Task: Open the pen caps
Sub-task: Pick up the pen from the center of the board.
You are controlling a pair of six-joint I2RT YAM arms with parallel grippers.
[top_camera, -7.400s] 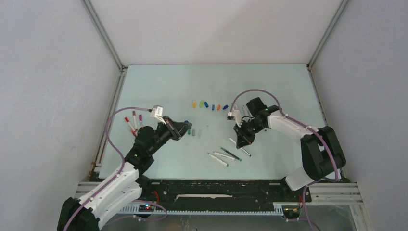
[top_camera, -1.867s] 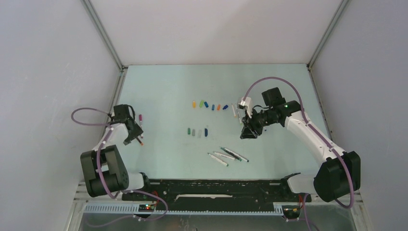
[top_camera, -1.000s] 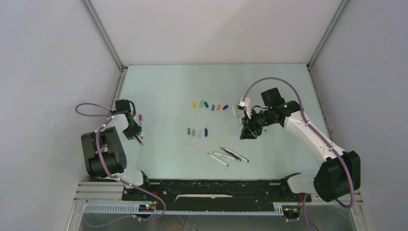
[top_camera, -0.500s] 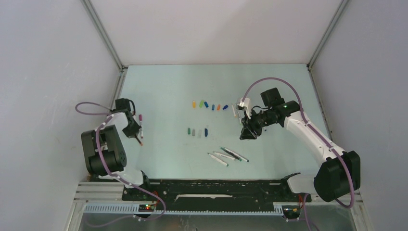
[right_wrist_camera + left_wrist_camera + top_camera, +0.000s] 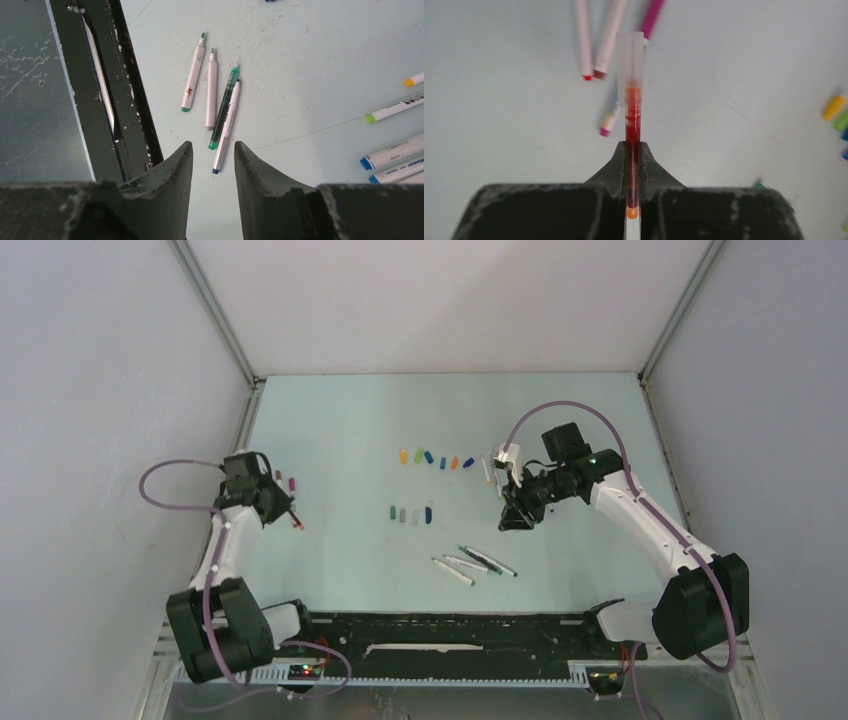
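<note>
Red pen (image 5: 633, 107) newly clamped in left gripper (image 5: 632, 150), centre of wrist view; right gripper (image 5: 213, 147) parted, empty; uncapping can begin.

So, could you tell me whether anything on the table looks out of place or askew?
Only mildly: the four pens near the front edge lie in a loose, uneven fan, two touching, while the pen caps sit in tidy rows. Nothing looks spilled or damaged.

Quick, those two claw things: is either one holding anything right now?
Left gripper: closed, pinching a red pen near its middle.
Right gripper: open, holding nothing.
</note>
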